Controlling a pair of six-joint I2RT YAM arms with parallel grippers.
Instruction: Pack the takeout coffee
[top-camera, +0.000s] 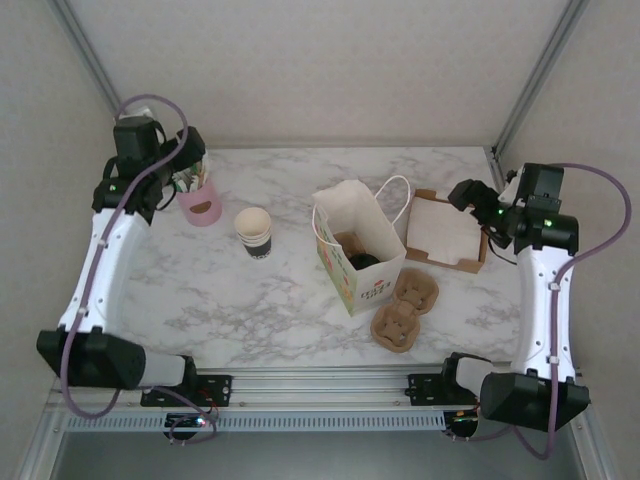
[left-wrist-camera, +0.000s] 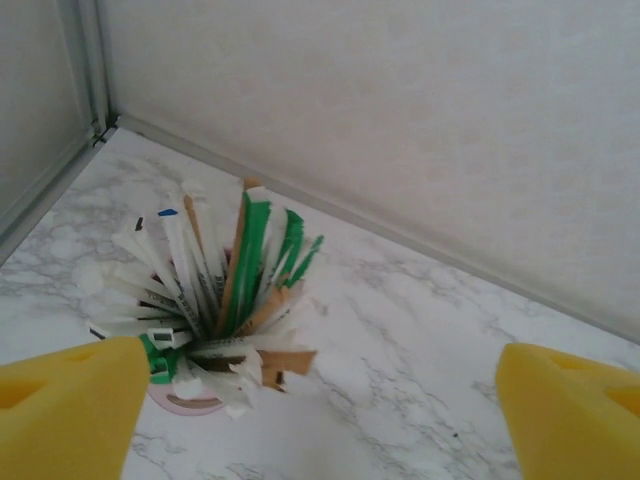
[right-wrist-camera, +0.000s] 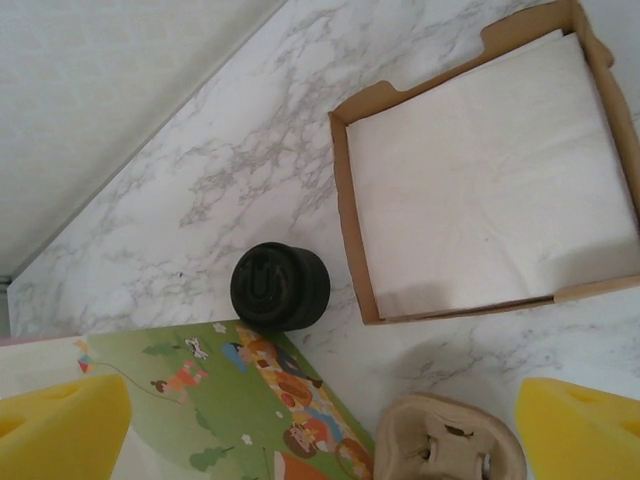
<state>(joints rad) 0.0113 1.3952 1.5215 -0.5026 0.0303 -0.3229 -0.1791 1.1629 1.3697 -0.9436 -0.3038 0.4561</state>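
Takeout coffee (top-camera: 361, 260) seemingly inside the paper bag (top-camera: 375, 287) (dark lid dimly seen), left gripper (left-wrist-camera: 320, 412) wide open above pink sachet cup (top-camera: 200, 208), right gripper (right-wrist-camera: 320, 432) spread wide, both empty

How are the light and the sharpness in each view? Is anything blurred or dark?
Top external view: soft, even light, faint shadows; the inside of the paper bag is dark. Left wrist view: the packets are sharp, the left gripper's yellow fingers blurred. Right wrist view: the napkins look nearly washed out, the black cylinder sharp.
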